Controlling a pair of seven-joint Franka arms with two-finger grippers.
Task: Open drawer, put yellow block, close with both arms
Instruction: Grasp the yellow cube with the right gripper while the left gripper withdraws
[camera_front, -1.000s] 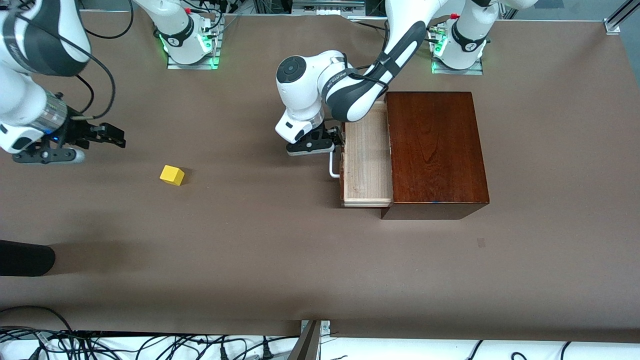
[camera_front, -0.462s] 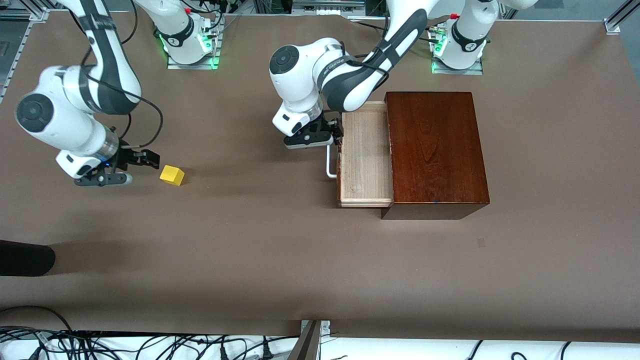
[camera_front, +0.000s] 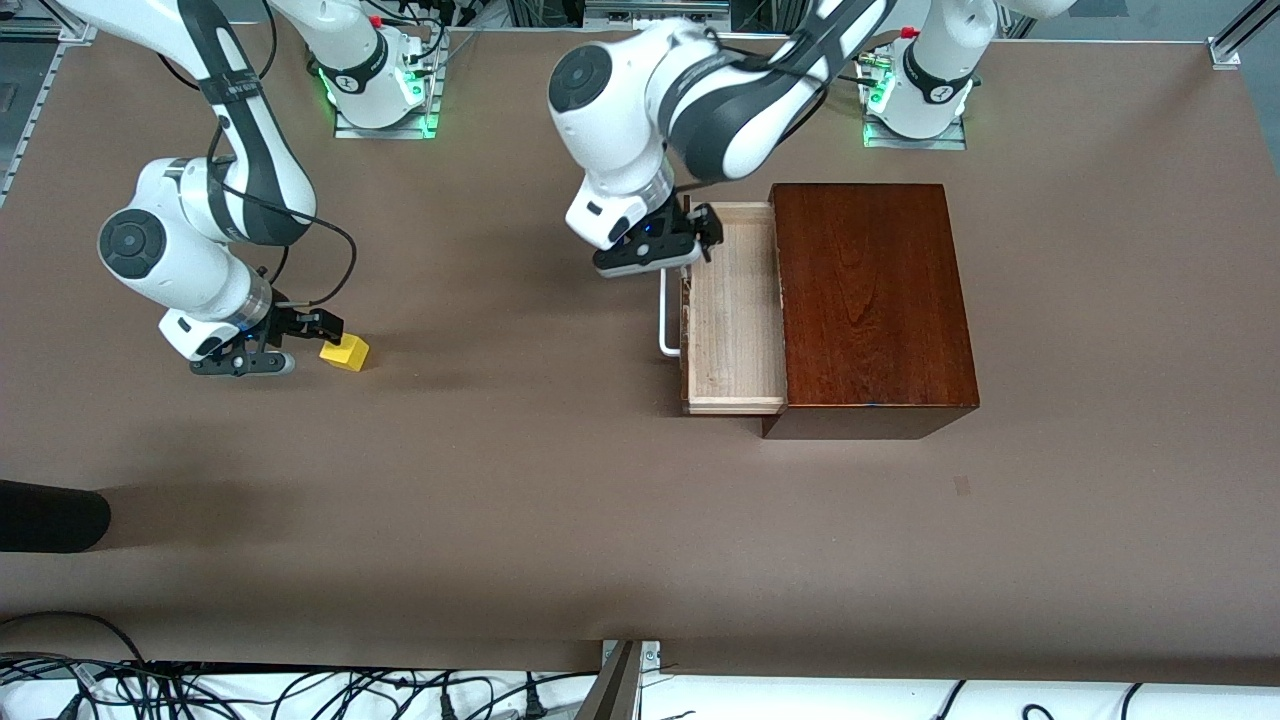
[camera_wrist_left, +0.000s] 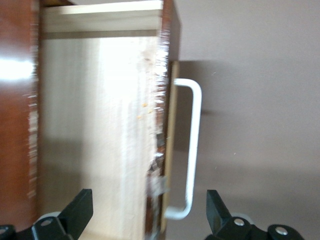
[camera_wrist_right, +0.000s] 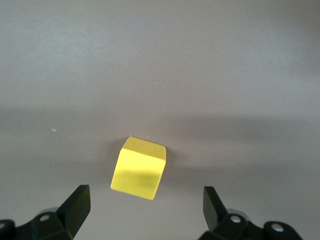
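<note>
Beside right pincer (camera_front: 322, 330): yellow block (camera_front: 345, 352).

Even overhead light, soft shadows on the desk (camera_front: 520, 500). Left wrist view motion-blurred, glare washing out the drawer (camera_wrist_left: 95, 125) floor. Block (camera_wrist_right: 138, 175) sharp, casts a faint shadow.

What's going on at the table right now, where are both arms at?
The drawer stands pulled partway out of the dark wooden box, and nothing lies in its tray. The left gripper, open, is over the drawer's front edge by the white handle, gripping nothing. The right gripper, open, is low at the yellow block, which sits on the table toward the right arm's end, not yet grasped.
</note>
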